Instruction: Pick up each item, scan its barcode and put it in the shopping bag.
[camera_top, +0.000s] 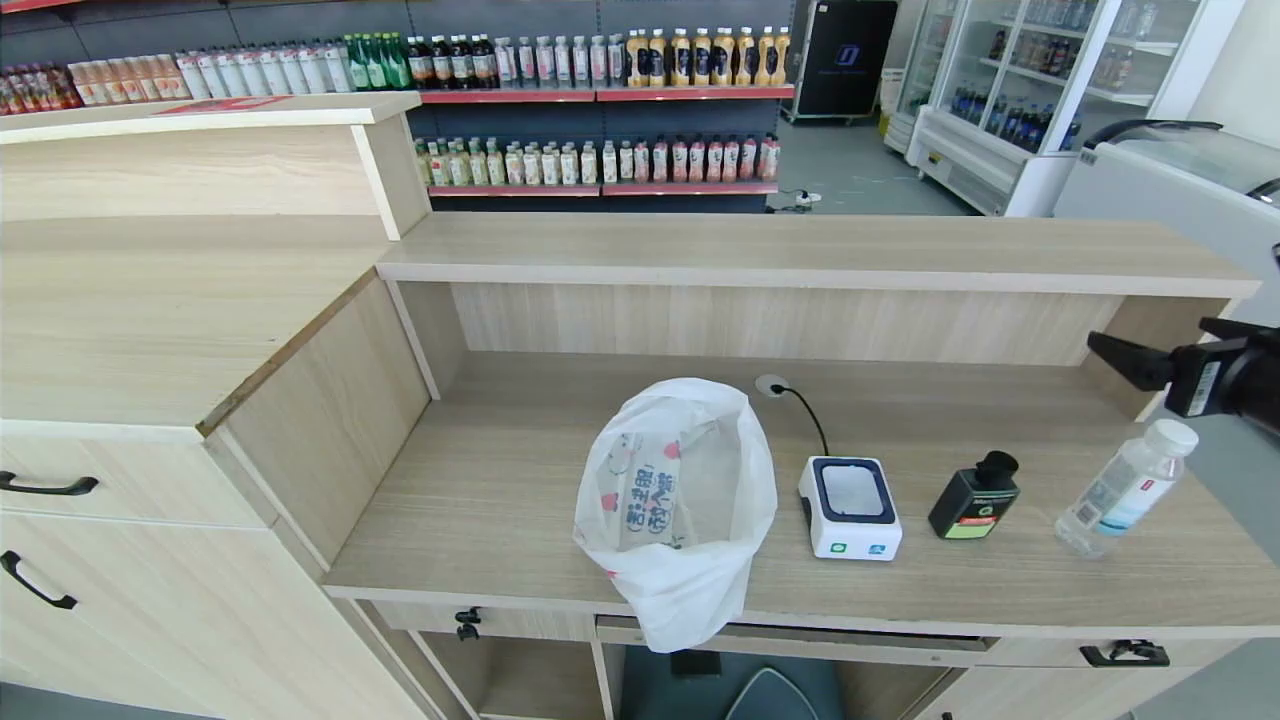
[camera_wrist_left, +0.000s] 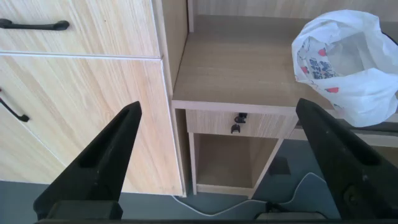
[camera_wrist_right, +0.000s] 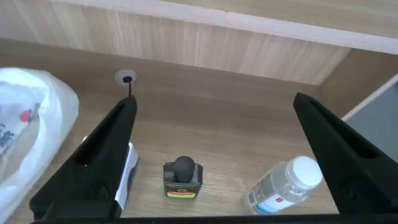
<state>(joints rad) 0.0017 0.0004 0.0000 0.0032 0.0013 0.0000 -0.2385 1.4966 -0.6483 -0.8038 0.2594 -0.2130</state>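
Observation:
A white plastic shopping bag (camera_top: 680, 510) stands with its mouth open at the counter's front edge, sagging over it. To its right sit a white barcode scanner (camera_top: 850, 505), a small black bottle (camera_top: 975, 497) with a red and green label, and a clear water bottle (camera_top: 1125, 488) standing upright. My right gripper (camera_wrist_right: 214, 102) hangs open and holds nothing, above the black bottle (camera_wrist_right: 182, 179) and the water bottle (camera_wrist_right: 283, 186); both of its fingers (camera_top: 1130, 362) show at the head view's right edge. My left gripper (camera_wrist_left: 219, 107) is open and holds nothing, low down, left of the bag (camera_wrist_left: 348, 62).
The wooden counter (camera_top: 500, 480) has a raised back shelf (camera_top: 800, 250) and a taller cabinet (camera_top: 150, 320) on the left. The scanner's cable runs to a hole (camera_top: 772, 385) in the counter. Drawers with black handles (camera_wrist_left: 34, 25) and a keyed drawer (camera_wrist_left: 236, 123) lie below.

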